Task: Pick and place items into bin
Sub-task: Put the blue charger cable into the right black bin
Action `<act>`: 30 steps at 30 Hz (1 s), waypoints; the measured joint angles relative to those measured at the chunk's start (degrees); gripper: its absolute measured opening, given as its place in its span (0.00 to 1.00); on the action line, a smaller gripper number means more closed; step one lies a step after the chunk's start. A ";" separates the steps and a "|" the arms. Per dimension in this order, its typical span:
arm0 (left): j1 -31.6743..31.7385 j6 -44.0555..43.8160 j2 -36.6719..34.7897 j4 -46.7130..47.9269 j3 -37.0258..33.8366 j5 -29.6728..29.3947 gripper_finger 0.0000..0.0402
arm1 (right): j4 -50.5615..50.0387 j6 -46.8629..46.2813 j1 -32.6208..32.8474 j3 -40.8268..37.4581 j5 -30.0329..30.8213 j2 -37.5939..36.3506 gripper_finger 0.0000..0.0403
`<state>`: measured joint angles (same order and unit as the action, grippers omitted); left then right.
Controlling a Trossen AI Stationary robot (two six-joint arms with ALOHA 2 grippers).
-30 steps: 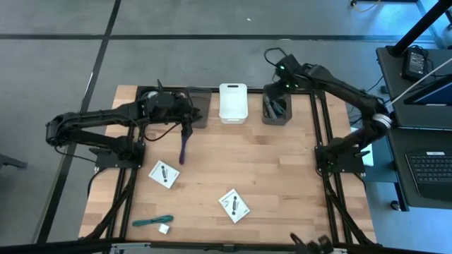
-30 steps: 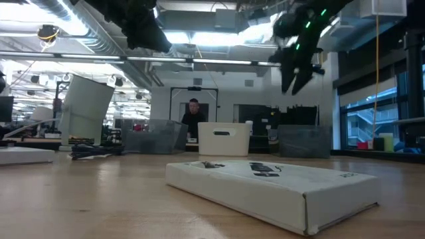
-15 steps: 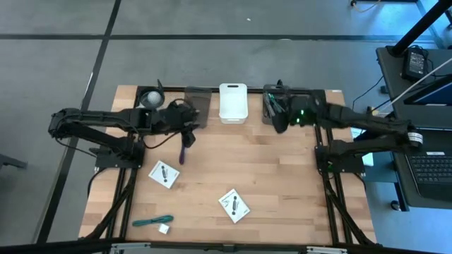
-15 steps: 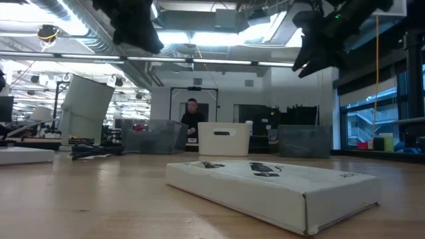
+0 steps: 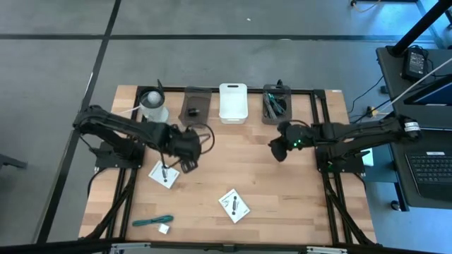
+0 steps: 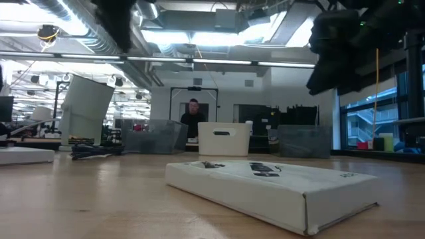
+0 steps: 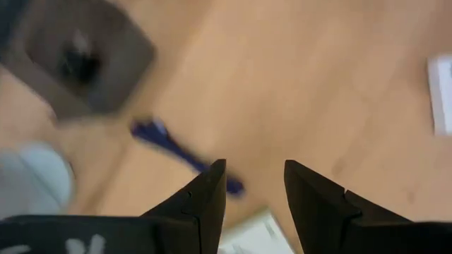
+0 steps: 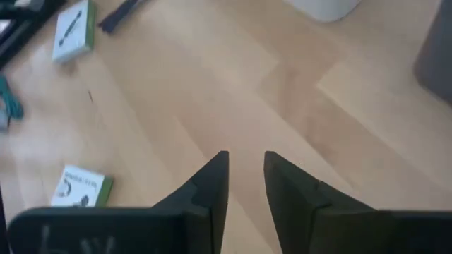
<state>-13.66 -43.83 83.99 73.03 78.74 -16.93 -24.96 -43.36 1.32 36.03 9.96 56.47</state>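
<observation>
Wooden table [image 5: 282, 190], seen from above. Back edge holds 3 bins: dark bin [image 5: 194, 106] with a small black piece inside, white bin [image 5: 233, 103] in the middle, second dark bin [image 5: 276, 104] holding dark stick-like items. White cup-like cylinder [image 5: 153, 106] stands at the back left corner. Left gripper [image 5: 185, 156] hangs over the left half of the table, just beside the upper white packet [image 5: 163, 173]; its wrist view shows the fingers [image 7: 208, 194] apart with nothing between them — empty and parted. Purple stick [image 7: 185, 154] lies on the wood ahead of those fingers, between them and the dark bin. Right gripper [image 5: 277, 148] hovers over bare wood on the right half, in front of the second dark bin; fingers [image 8: 212, 185] stand a narrow gap apart, holding nothing. Second white packet [image 5: 234, 204] lies near the front centre. Teal tie [image 5: 153, 221] and tiny white cube [image 5: 164, 228] lie at the front left, touching or nearly so.
</observation>
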 joint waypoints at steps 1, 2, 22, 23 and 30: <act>-1.25 -2.03 1.02 1.57 0.63 1.38 0.34 | 0.01 -0.07 0.52 -0.40 0.00 0.00 0.24; -2.51 -3.71 1.87 2.65 0.91 2.72 0.34 | -0.10 -0.08 0.92 -0.77 0.00 0.00 0.23; -32.27 -18.04 17.30 -0.61 0.94 30.49 0.34 | -1.08 1.73 4.81 -0.89 0.01 0.00 0.23; -33.15 -18.35 18.02 -1.48 0.94 31.52 0.34 | -1.08 1.73 5.02 -0.89 0.01 0.00 0.23; -36.86 -20.53 22.66 -4.80 0.92 32.24 0.34 | -1.01 1.48 6.02 -0.88 0.00 0.00 0.23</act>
<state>-50.52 -64.36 106.64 68.23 79.66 15.31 -25.97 -41.89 7.34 35.15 9.96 56.47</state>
